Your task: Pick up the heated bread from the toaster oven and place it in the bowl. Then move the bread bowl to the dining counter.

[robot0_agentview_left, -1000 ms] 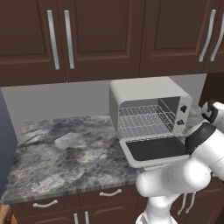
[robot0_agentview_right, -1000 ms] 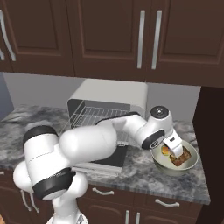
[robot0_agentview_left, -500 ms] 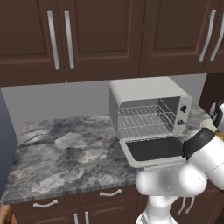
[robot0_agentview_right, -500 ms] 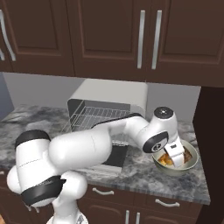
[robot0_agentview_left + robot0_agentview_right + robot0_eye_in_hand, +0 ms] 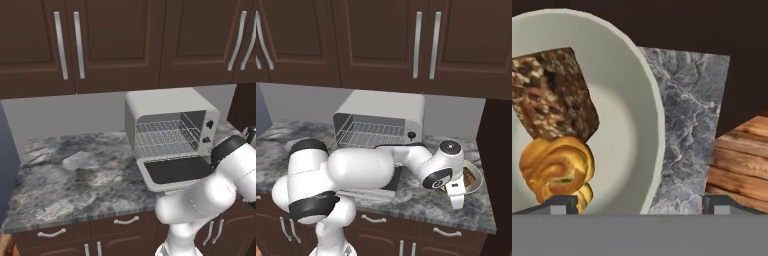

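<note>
From the left base view I am seeing no writing on the toaster oven (image 5: pixel 170 134). It is standing on the grey marbled countertop (image 5: pixel 80 175) under dark brown wall cabinets (image 5: pixel 100 42), its dark-glass door (image 5: pixel 175 171) lying dropped open and its wire rack (image 5: pixel 162 139) bare. The arm is crossing the lower right corner and running out of the picture there.

From the right base view I am reading no brand or label either. The oven is sitting against the grey wall, with the arm stretching across in front of it to the bowl (image 5: pixel 476 178) at the right end of the counter, beside a dark cabinet side. The gripper (image 5: pixel 455 196) is hanging at the bowl's near rim, covering most of it; something brown is showing inside, too small to make out.

In the hand view the fingertips (image 5: pixel 558 204) are standing wide apart with nothing between them. One tip is rising in front of the heated bread (image 5: pixel 558 169); the other is over the counter. The golden bread is lying in the cream bowl, touching a darker brown chunk (image 5: pixel 553 92). Past the counter's edge a wooden floor (image 5: pixel 739 160) is showing.
</note>
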Motion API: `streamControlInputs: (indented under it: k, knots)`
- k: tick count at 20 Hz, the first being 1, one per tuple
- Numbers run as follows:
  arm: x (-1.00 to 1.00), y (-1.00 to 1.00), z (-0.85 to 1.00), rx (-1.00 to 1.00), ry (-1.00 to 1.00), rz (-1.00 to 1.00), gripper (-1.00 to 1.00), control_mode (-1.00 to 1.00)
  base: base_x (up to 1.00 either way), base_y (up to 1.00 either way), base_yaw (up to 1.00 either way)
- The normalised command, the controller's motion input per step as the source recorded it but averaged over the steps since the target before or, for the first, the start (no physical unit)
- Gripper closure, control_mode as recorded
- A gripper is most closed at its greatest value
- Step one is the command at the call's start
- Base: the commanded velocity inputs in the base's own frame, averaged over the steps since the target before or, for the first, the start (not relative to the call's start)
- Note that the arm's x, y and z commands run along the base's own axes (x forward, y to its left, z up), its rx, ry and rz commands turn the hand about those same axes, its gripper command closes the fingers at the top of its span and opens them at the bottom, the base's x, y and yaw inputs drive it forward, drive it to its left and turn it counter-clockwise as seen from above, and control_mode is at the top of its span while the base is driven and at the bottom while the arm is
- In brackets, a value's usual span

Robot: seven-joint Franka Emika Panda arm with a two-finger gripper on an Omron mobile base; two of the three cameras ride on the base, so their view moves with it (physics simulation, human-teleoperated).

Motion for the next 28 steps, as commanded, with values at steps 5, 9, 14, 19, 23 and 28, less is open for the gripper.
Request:
streamControlInputs:
  k: [5,9,14,19,23,28]
  knots:
    - [0.1,0.0,-0.46,0.1,0.0,-0.01,1.0,-1.0,0.0,0.0,0.0]
    - [0.14,0.0,-0.45,0.01,0.0,-0.01,1.0,-1.0,0.0,0.0,0.0]
    - [-0.02,0.08,0.0,0.0,-0.01,-0.01,1.0,-1.0,0.0,0.0,0.0]
    - [-0.42,0.72,0.43,0.0,-0.15,-0.05,1.0,-1.0,0.0,0.0,0.0]
    - [-0.83,0.94,0.61,-0.02,-0.2,-0.01,1.0,-1.0,0.0,0.0,0.0]
    - [-0.37,1.0,0.39,-0.05,-0.32,0.0,1.0,-1.0,0.0,0.0,0.0]
